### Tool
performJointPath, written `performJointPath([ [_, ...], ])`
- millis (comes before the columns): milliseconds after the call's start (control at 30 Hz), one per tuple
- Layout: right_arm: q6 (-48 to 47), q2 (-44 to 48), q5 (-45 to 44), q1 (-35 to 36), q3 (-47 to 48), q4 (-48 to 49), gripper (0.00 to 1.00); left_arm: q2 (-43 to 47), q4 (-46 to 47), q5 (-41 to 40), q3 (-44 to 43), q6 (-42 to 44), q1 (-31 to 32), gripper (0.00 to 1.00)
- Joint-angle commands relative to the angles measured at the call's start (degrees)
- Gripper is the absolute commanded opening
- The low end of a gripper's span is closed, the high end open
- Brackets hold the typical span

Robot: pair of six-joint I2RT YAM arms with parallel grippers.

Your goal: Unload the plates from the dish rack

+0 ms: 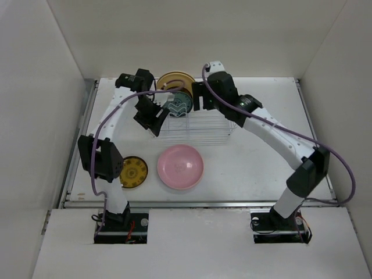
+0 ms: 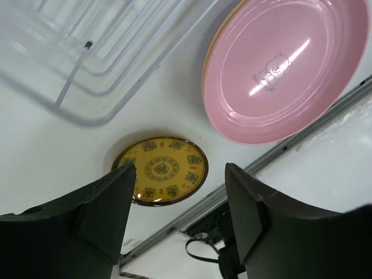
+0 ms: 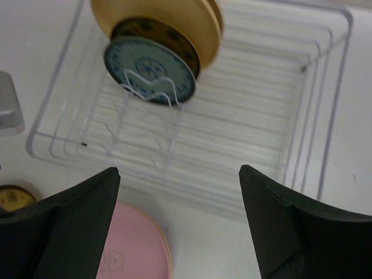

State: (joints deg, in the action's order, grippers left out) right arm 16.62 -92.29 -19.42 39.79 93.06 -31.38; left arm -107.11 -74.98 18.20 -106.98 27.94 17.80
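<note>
Top external view: the wire dish rack [image 1: 197, 129] sits mid-worktop [image 1: 261, 168], its long axis running left to right, parallel to the near edge. Four plates stand on edge at its far-left end. The teal patterned plate [image 3: 150, 65] is slotted in the upright dividers, and a dark-rimmed patterned plate and two larger tan-yellow plates are right behind it. All face the near side of the rack. In front of the rack the pink plate [image 1: 181, 167] lies flat, face up, with a tan rim peeking out beneath it. The small yellow patterned plate [image 1: 133, 172] lies flat just to its left, the two apart. The left claw [image 2: 179, 168] hangs by the rack's left end, released, with nothing between its fingers. The right claw [image 3: 179, 171] hovers above the rack's far side, spread wide and gripping nothing.
</note>
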Motion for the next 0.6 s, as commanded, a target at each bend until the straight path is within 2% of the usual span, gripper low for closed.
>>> performJointPath([
  [0,-9.1,-8.0,6.8,-0.2,9.4,8.6,0.89,5.8,-6.8,-0.4,-1.6,-7.7,-3.3,0.59],
  [67,-10.9,-12.2,8.3,-0.8,13.0,10.5,0.88,6.8,-3.8,-1.8,-1.6,-10.7,-5.6,0.58],
  [200,-17.7,-22.5,15.2,-1.4,23.4,14.0,0.71,6.9,1.8,-5.6,-0.1,-13.3,-7.8,0.58],
  [267,-21.0,-29.5,15.2,-1.4,28.0,14.0,0.63,5.5,1.9,-5.6,-0.6,-14.1,-7.8,0.58],
  [400,-22.3,-38.6,15.2,-2.0,38.2,14.2,0.61,1.6,5.4,-5.6,-1.2,-16.9,-7.8,0.58],
  [467,-22.3,-41.7,14.7,-2.7,39.6,15.5,0.61,-0.1,9.1,-6.7,-2.3,-18.3,-8.3,0.58],
  [567,-22.3,-44.1,14.7,-3.3,39.6,17.9,0.61,-6.0,9.8,-7.4,-5.6,-20.0,-8.8,0.58],
])
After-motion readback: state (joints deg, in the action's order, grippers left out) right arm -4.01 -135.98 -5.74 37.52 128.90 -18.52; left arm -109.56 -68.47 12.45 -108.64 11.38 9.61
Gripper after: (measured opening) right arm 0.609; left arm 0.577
